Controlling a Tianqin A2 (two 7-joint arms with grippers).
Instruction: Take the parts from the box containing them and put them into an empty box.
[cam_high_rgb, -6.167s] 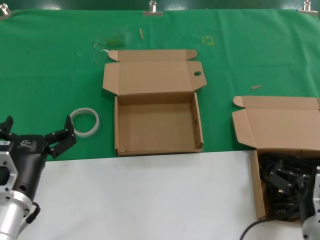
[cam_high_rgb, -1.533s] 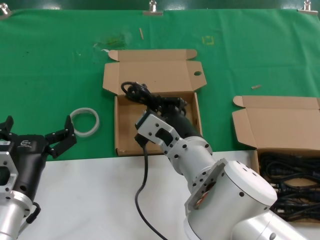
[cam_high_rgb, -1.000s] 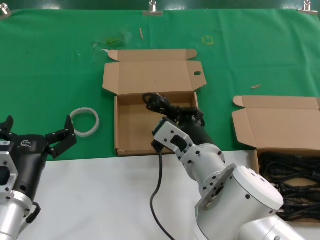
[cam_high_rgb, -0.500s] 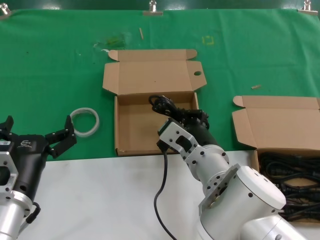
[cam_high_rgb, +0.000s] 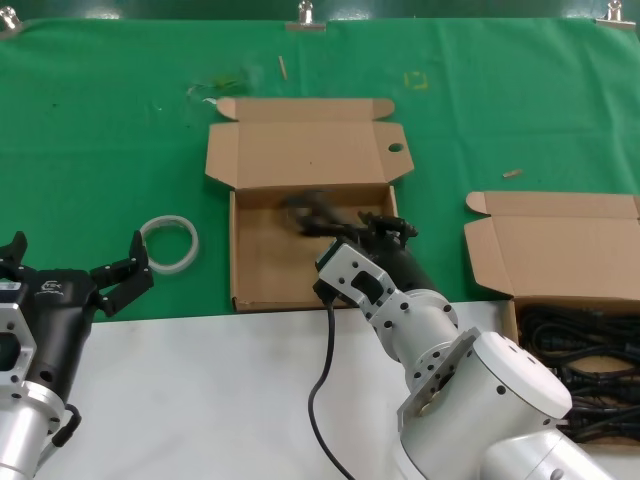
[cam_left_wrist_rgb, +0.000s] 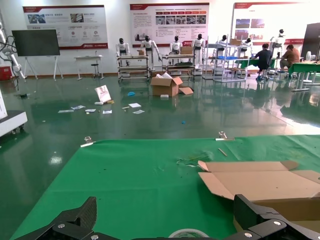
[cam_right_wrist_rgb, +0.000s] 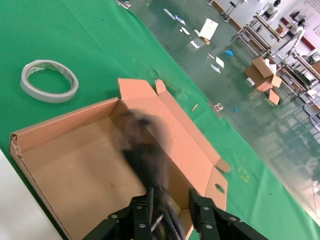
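Observation:
The empty box (cam_high_rgb: 233, 252) lies open at the table's middle, its lid tab pierced by a round hole (cam_high_rgb: 395, 148). My right gripper (cam_high_rgb: 385, 228) hovers over the box's right side. Its jaws stand open, and a black cable bundle (cam_high_rgb: 310, 212) hangs blurred between them, above the box floor. The right wrist view shows the cable (cam_right_wrist_rgb: 145, 150) against one finger (cam_right_wrist_rgb: 141, 210) of the right gripper (cam_right_wrist_rgb: 172, 197), with a gap on the other side. The box containing the parts (cam_high_rgb: 513, 360) stands at the right edge with more black cables (cam_high_rgb: 590, 350) in it. My left gripper (cam_high_rgb: 76, 250) is parked open at lower left.
A white tape ring (cam_high_rgb: 170, 243) lies on the green cloth between the left gripper and the empty box; it also shows as the ring (cam_right_wrist_rgb: 49, 80) and the ring (cam_left_wrist_rgb: 189, 233). The white table strip runs along the front. A loose black lead trails from the right arm.
The right arm carried the cable from the right box to the empty box and settled over its right side. Its jaws now stand apart and the cable blurs as it moves. The left arm stayed still.

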